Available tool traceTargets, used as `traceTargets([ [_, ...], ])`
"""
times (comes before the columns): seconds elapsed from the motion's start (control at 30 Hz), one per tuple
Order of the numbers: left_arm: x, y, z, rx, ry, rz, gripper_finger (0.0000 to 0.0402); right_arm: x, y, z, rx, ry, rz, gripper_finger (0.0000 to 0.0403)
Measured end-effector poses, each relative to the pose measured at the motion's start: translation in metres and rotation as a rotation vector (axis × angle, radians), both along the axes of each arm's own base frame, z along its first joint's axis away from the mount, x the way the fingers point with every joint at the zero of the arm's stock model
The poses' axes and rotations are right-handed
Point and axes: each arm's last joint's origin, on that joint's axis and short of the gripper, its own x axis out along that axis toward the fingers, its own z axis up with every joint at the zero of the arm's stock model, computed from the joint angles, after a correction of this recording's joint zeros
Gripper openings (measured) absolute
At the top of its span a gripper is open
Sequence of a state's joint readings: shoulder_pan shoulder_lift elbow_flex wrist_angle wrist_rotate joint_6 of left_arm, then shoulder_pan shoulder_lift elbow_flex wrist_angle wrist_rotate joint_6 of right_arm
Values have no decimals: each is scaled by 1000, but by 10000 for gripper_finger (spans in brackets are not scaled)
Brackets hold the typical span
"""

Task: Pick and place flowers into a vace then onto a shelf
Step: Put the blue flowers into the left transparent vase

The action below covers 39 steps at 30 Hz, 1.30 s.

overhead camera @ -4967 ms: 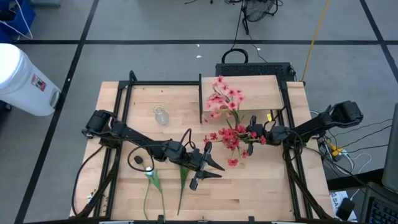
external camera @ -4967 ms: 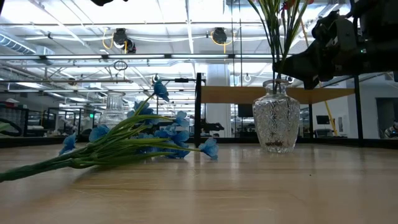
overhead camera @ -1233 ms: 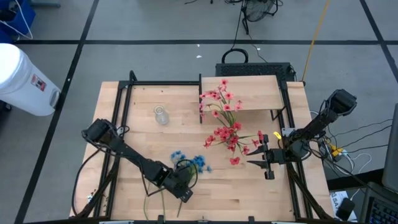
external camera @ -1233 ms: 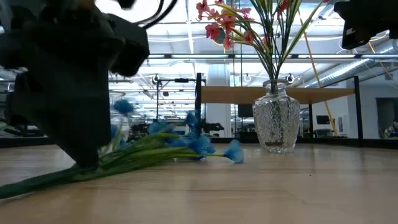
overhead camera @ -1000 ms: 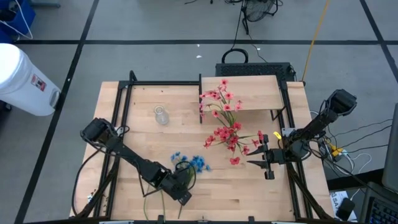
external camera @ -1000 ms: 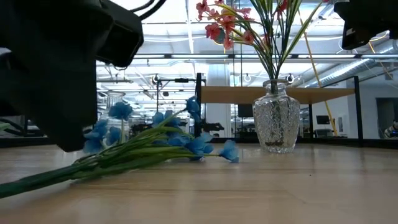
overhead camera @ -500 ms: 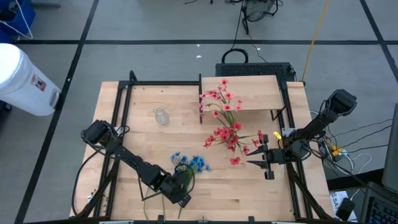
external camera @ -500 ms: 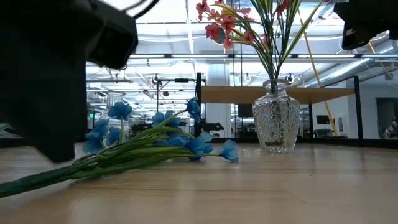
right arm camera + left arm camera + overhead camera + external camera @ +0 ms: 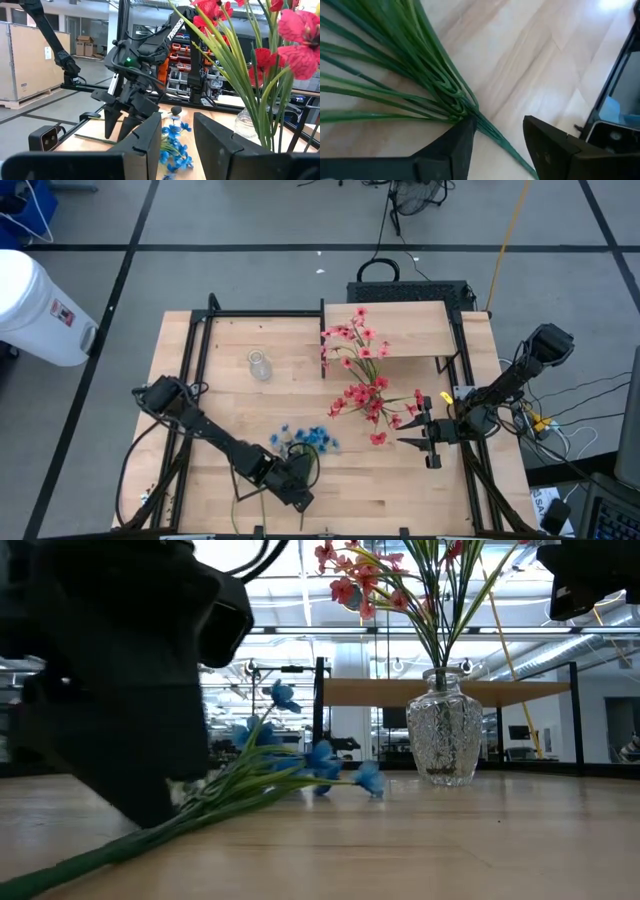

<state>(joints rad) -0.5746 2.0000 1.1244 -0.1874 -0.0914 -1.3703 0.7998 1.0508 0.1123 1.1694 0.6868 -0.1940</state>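
**A:** Bright workshop ceiling lights beyond the table, pale wooden tabletop point(image 9: 400, 480) below, and the job looks about a third done, I'd say.

**B:** Agreed. The red-pink flowers point(image 9: 365, 395) stand in the cut-glass vase point(image 9: 444, 738), right of centre on the table, just in front of the shelf point(image 9: 395, 328) at the far side. That vase is not yet on the shelf.

**A:** And the blue bunch point(image 9: 305, 442) lies flat on the tabletop, near left, blossoms toward the middle, green stalks running to the near edge.

**B:** The left gripper point(image 9: 495, 135) is down over those stalks. Its fingers stand apart, one on each side of the gathered stems, not pinching them. No grip that I can see.

**A:** The right gripper point(image 9: 410, 442) hovers just right of the vase, holding nothing. From its wrist view, the fingers sit a narrow gap apart.

**B:** There's also a small clear jar point(image 9: 259, 365) at the far left, empty as far as I can tell.

**A:** So what's left: lift the blue bunch, drop it into the vase, then carry the vase up onto the shelf.
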Motion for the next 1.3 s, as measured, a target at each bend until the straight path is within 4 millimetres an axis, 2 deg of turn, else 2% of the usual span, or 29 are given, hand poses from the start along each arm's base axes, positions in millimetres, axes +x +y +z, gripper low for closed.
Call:
traceTargets([
  [0.1,4,6,-1,24,-5,-28,180,0,0,0,7,1,1,105],
  [0.2,7,13,-1,34,2,-50,157,0,0,0,7,1,1,105],
  [0.47,10,29,-4,26,67,-127,25,0,0,0,4,4,1,105],
  [0.53,11,30,-4,20,69,-146,9,0,0,-1,5,6,1,105],
  [0.63,11,31,-4,16,70,-154,6,0,0,-1,11,9,2,105],
  [0.77,5,35,8,35,88,-152,4,0,0,-1,10,10,2,105],
  [0.93,-22,47,41,191,169,-93,2,0,0,-1,8,12,1,105],
  [1.07,-40,56,78,283,121,50,2,0,0,-2,5,15,0,105],
  [1.17,-48,59,94,321,58,103,8,0,0,-2,6,18,1,105],
  [1.3,-48,59,105,315,1,69,46,0,0,-3,6,22,0,105],
])
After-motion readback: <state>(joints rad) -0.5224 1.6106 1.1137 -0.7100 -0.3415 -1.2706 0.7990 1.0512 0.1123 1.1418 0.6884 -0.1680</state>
